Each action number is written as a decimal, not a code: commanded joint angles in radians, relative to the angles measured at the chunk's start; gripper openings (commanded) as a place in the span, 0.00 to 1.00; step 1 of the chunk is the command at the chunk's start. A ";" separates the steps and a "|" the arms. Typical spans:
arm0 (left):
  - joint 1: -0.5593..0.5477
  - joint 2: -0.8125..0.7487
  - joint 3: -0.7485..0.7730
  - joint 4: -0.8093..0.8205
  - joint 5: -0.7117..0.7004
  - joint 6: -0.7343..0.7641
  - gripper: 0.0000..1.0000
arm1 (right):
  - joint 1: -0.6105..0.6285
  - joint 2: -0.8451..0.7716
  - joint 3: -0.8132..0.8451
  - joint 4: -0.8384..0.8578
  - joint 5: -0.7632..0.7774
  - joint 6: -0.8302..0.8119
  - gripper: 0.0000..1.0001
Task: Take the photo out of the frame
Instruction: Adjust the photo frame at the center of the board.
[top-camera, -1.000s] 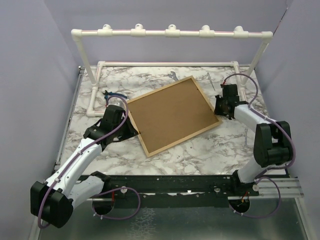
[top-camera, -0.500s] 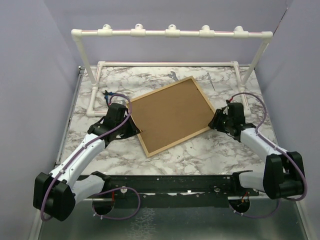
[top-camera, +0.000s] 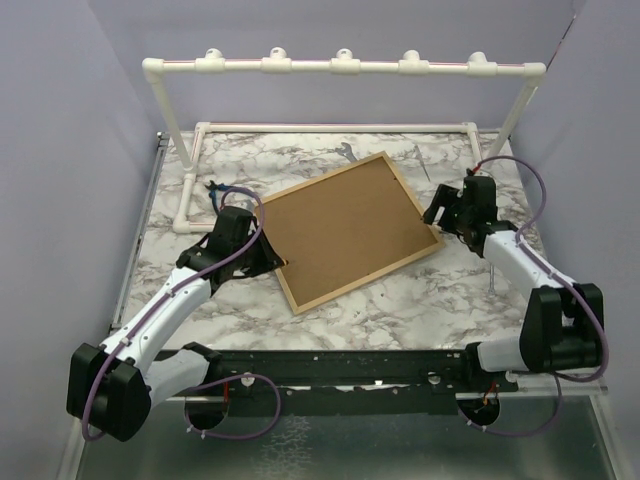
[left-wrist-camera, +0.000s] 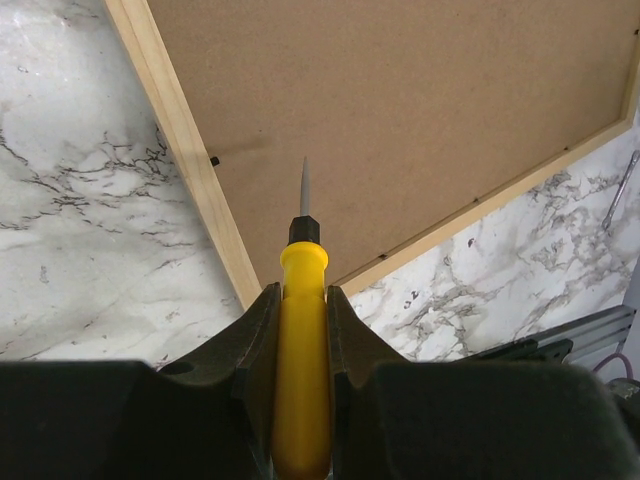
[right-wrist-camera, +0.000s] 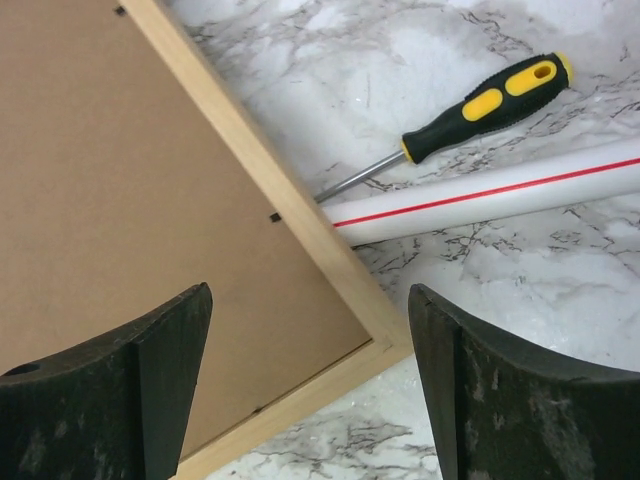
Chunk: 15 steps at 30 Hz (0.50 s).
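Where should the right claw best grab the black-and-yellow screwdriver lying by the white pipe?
Take the black-and-yellow screwdriver by its thick handle, from above, fingers across its width. It lies flat on the table, handle clear of the pipe, while the thin shaft runs close to the pipe end and the frame edge. The right claw is open; the left claw is shut on a yellow screwdriver.

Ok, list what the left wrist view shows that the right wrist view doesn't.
Only left wrist: the left gripper shut on a yellow screwdriver, its blade pointing over the frame's brown back. Only right wrist: the right gripper open above a frame corner, and a black-and-yellow screwdriver lying beside a white pipe. Both: the frame lying back-up on the marble table.
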 joint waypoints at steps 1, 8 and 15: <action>0.007 -0.011 -0.013 0.021 0.022 -0.001 0.00 | -0.057 0.092 0.035 0.027 -0.089 0.030 0.83; 0.007 -0.006 -0.013 0.024 0.024 0.005 0.00 | -0.121 0.168 0.042 0.058 -0.226 0.037 0.84; 0.006 0.006 -0.002 0.036 0.034 0.007 0.00 | -0.121 0.148 -0.057 0.107 -0.364 0.071 0.77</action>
